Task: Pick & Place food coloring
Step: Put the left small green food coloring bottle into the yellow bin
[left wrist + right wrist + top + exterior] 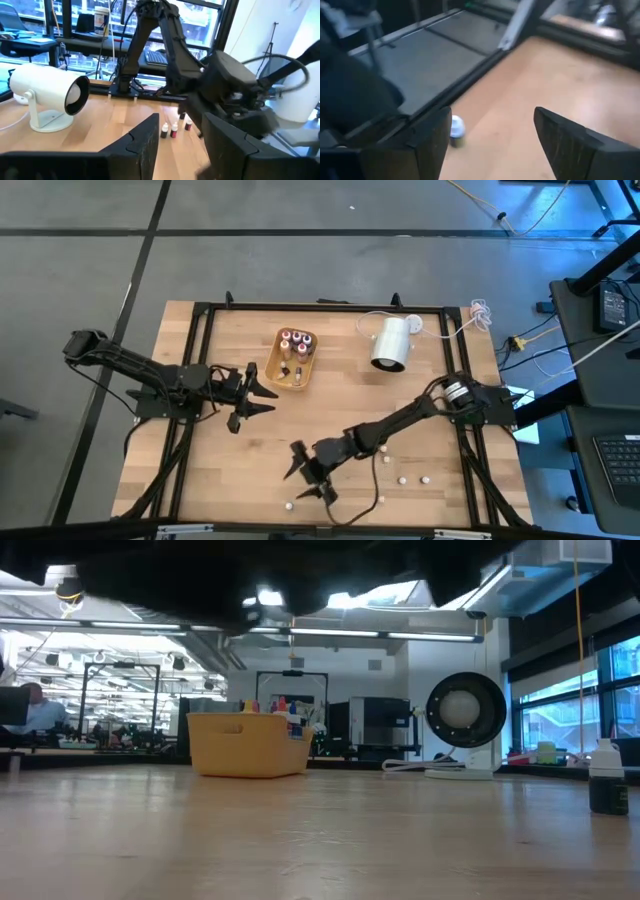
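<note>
The food coloring is a set of tiny white-capped bottles. Several stand in the orange tray (290, 360), and their tops (284, 705) rise above its rim in the low view. Loose ones lie on the wood (403, 479), and one sits by the near edge (287, 505). My right gripper (306, 483) is open and hovers just short of that bottle, whose white cap (456, 127) lies ahead of the open fingers (490, 140). My left gripper (271, 401) is open beside the tray's near end. Four loose bottles (173, 130) show past its fingers (180, 145).
A large white cylinder (391, 343) on a stand lies on its side at the far right of the table, with its cord trailing off. One dark bottle (607, 780) stands at the right in the low view. A black frame (200, 315) edges the tabletop.
</note>
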